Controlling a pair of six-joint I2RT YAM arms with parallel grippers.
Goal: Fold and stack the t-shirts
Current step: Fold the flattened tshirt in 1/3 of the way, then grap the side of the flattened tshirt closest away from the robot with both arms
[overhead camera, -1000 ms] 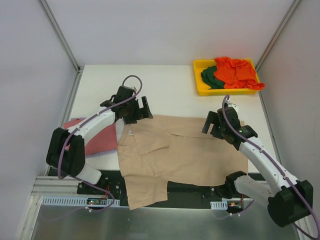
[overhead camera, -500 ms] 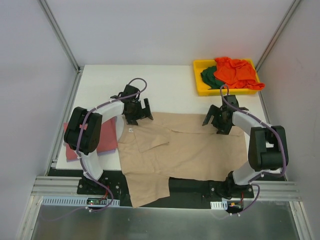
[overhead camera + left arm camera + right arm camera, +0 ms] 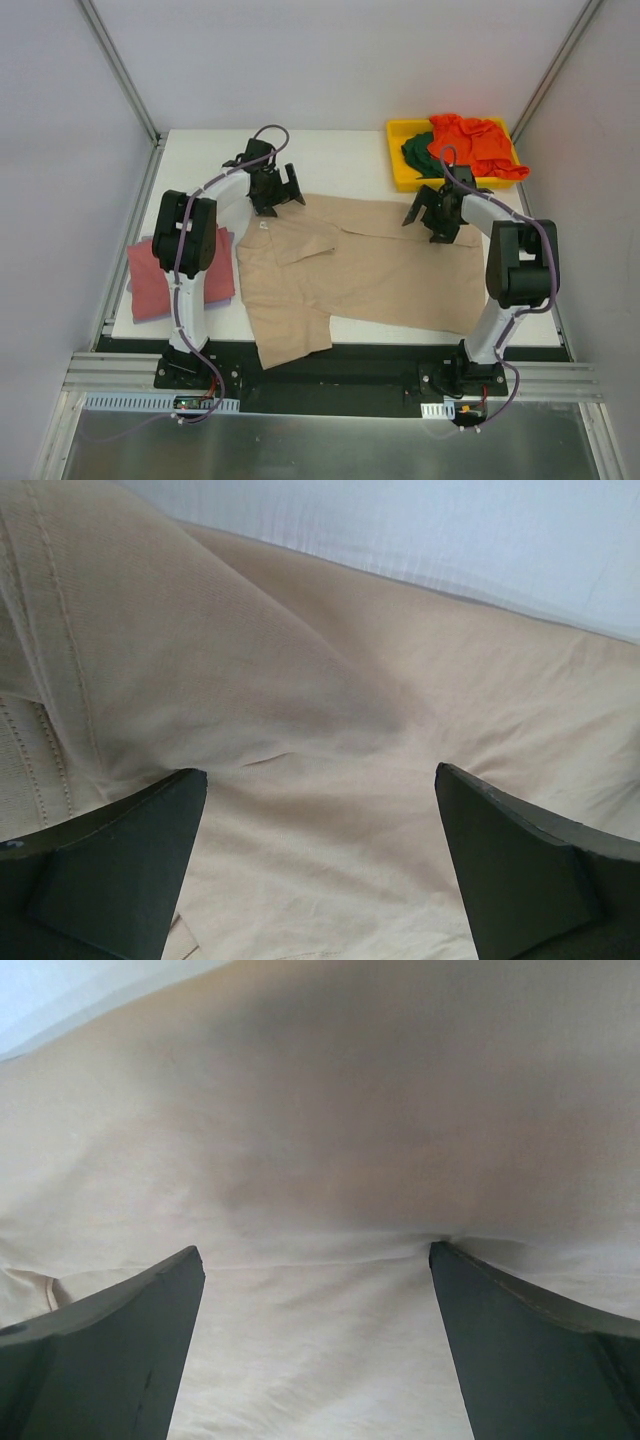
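Reaching far forward, the left gripper (image 3: 283,190) and right gripper (image 3: 428,215) are standing wide open and empty at the far edge of the tan t-shirt (image 3: 380,280), which is lying spread on the white table (image 3: 330,160). Its small neck label (image 3: 263,226) is showing too tiny to read.

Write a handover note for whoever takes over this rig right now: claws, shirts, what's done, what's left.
Left claw: open, empty, at the far left edge of the tan t-shirt, by the collar.
Right claw: open, empty, at its far right edge.
Tan t-shirt: spread on the table, not yet folded; its near left corner hangs over the near edge.
Dusty-red t-shirt: folded, at the table's left side.
Orange-red t-shirt and dark green t-shirt: bunched in the yellow bin, far right.
Done: dusty-red shirt folded, on top of a folded purple one.
Left: fold the tan one, stack it, then do the two in the bin.
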